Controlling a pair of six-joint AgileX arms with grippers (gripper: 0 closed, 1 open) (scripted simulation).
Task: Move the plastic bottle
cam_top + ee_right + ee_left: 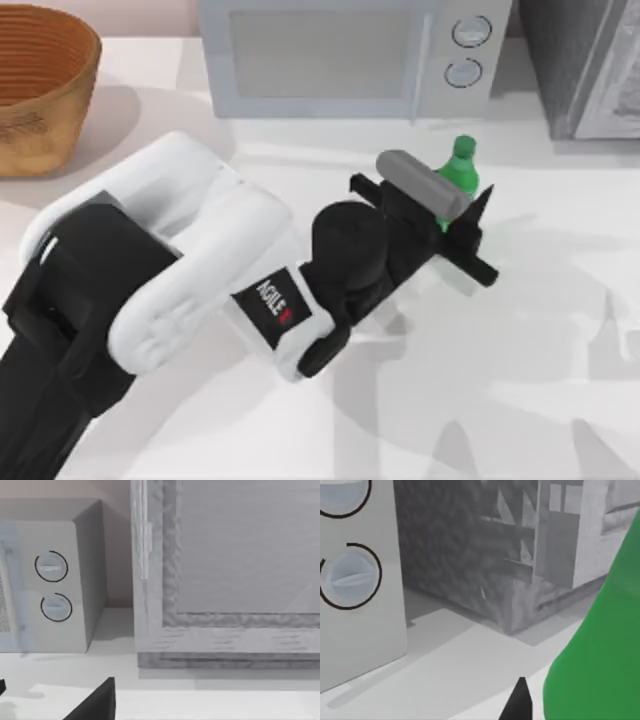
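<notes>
The plastic bottle [462, 168], small, bright green and capped, stands upright on the white table just in front of the microwave's knob side. My left arm reaches across the table to it. The left gripper [488, 235] is open, its black fingers spread wider than the bottle, with the bottle close against the far finger and partly hidden by the wrist's grey cylinder. In the left wrist view the green bottle [600, 655] looms very near beside one black fingertip [520, 702]. My right gripper [52, 692] hangs parked and open, facing the microwave and a grey box.
A grey microwave [340, 55] stands along the back edge, a textured grey box [585, 60] to its right, and a wicker basket [35, 85] at the back left. White tabletop [560, 330] lies to the right of the bottle and in front of it.
</notes>
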